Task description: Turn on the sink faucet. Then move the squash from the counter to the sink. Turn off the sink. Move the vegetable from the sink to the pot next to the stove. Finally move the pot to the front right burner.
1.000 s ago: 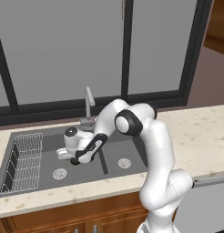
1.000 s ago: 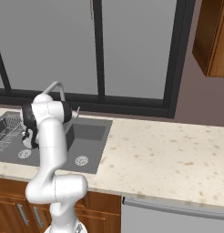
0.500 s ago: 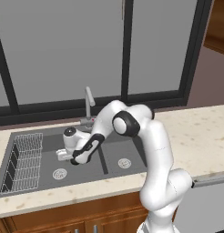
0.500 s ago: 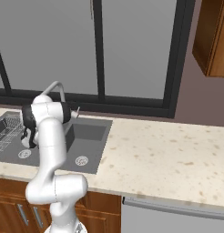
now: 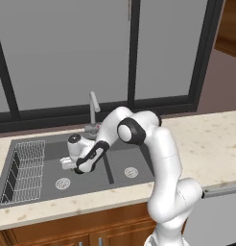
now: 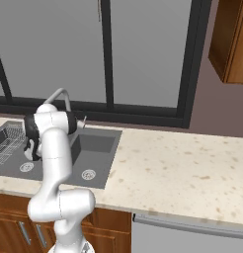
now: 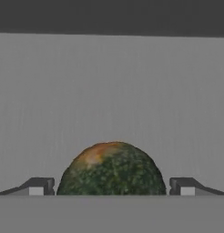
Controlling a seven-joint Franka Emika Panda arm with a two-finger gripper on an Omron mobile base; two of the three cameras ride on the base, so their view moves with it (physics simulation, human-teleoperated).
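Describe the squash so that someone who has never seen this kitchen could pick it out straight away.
Start at the dark grey double sink set in the beige counter under the window. In the hand view, the squash sits against the grey basin between the open gripper's two fingertips. It is a small round ball, mottled dark green with an orange patch on top.

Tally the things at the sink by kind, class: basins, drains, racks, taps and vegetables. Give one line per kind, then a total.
Sink basins: 2
Round silver drains: 2
Wire rack: 1
Faucet: 1
Squash, lying between the open gripper fingertips: 1
Total: 7
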